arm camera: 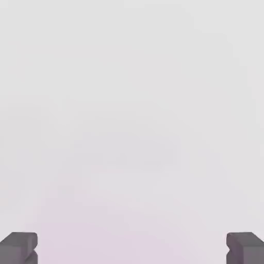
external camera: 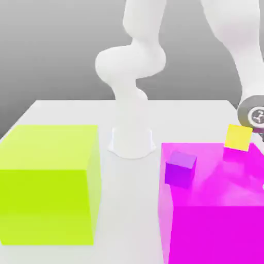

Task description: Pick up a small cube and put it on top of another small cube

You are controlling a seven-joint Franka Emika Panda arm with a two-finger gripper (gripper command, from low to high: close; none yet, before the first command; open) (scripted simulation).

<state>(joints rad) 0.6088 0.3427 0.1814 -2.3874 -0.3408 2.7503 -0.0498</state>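
End effector (arm camera: 132, 247): fingers (arm camera: 19, 246) stand wide apart, nothing between them; the hand view looks past them at bare pale bench (external camera: 206, 111). Not gripping anything.

Yellow cube (external camera: 238, 137) sits on top of the big magenta block (external camera: 216, 206), at its far edge toward the exterior view's right. The wrist of the arm (external camera: 252, 114) hangs just beside and above it there; whether the end effector is over the cube cannot be told.

Purple cube (external camera: 180, 168) rests on the same magenta block, nearer its other side, well apart from the yellow one and farther from the end effector.

Both cubes share one raised surface, so the carry should be a short sideways hop at about the same height. Judgement: approach step, grasp not yet made.

Big lime-green block (external camera: 49, 183) stands apart on the far side of the arm's base (external camera: 131, 142), farthest from the end effector; unlikely to be in the way
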